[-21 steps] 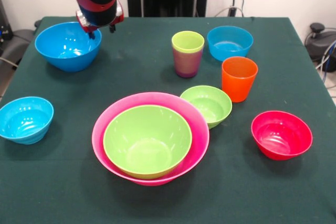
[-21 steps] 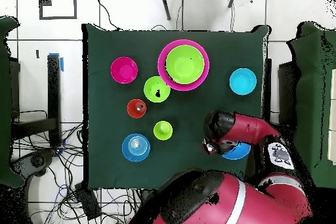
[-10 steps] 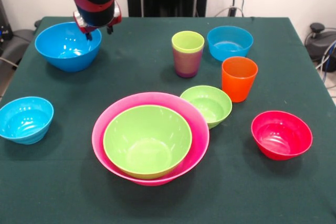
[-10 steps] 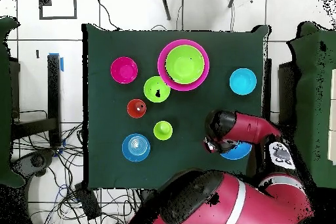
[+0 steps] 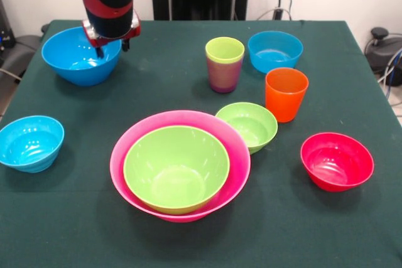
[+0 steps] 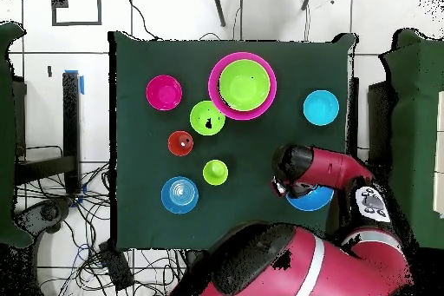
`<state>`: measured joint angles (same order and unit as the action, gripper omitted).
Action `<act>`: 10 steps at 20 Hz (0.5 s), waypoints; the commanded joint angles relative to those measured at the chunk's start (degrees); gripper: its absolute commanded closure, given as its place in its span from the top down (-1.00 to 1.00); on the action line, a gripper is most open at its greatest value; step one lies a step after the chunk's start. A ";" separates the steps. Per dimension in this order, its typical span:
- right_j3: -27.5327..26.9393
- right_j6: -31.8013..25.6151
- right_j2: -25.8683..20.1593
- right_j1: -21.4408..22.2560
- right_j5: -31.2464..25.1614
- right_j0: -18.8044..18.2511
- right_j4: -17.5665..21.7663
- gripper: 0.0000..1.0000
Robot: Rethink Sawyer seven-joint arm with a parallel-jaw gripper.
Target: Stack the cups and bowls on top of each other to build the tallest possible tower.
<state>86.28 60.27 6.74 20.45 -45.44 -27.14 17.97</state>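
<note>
My gripper [image 5: 112,46] hangs open at the back left, its fingertips either side of the right rim of the large blue bowl [image 5: 72,58]. From above, the gripper [image 6: 286,191] sits at the edge of that blue bowl [image 6: 316,199]. Nothing is held. The tower is the huge pink bowl [image 5: 119,155] with the large green bowl [image 5: 176,167] nested in it, at the table's middle. A small green bowl [image 5: 248,123] touches its right side. The lime green cup [image 5: 224,50] sits inside the purple cup [image 5: 223,78]. The orange cup [image 5: 286,94] stands alone.
One small light-blue bowl [image 5: 274,50] stands at the back right and another [image 5: 30,142] at the left edge. The small red bowl [image 5: 336,160] is at the front right. The arm [image 6: 334,167] reaches over the table's corner near the base.
The gripper has shifted a little to the left in the front view, further over the blue bowl's rim. Bowls and cups have not moved.
</note>
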 commanded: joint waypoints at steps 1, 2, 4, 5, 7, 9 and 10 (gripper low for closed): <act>-4.42 6.25 -3.22 -2.80 4.96 2.05 3.08 1.00; -4.72 6.36 -3.01 -2.93 4.66 2.29 3.08 1.00; -5.10 6.43 -2.87 -3.18 4.45 2.50 3.04 1.00; -5.32 6.45 -2.81 -3.42 4.18 2.54 2.95 1.00; -5.40 6.43 -2.60 -3.58 3.88 2.55 2.81 1.00; -5.39 6.42 -2.46 -3.58 3.92 2.64 2.66 1.00; -5.38 6.46 -2.39 -3.59 3.95 2.69 2.57 1.00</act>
<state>85.25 60.27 7.66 18.48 -45.23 -26.59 17.97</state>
